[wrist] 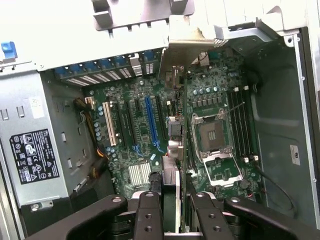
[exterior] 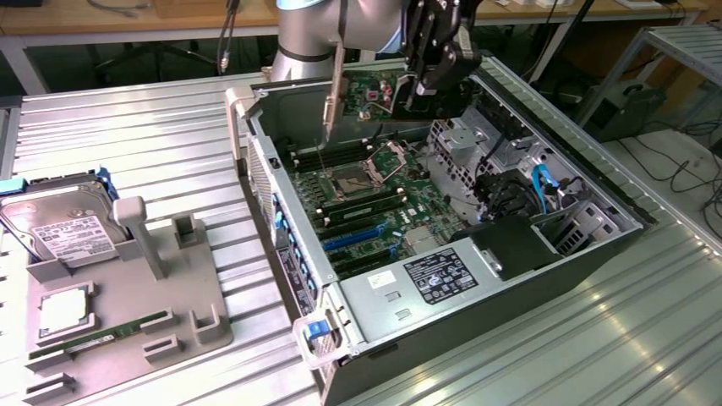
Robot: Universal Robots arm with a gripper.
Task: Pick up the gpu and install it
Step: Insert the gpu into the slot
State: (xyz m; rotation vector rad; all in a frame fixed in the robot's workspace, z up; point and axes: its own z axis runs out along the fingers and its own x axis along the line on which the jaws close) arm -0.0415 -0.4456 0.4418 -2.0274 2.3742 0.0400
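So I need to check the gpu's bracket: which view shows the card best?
The exterior view: the gpu hangs face-on in the claw, bracket visible. The wrist view shows the card edge-on above the motherboard.

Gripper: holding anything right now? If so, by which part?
Yes. The gripper is shut on the gpu, gripping the board end opposite its silver bracket. The card hangs above the open computer case, not seated.
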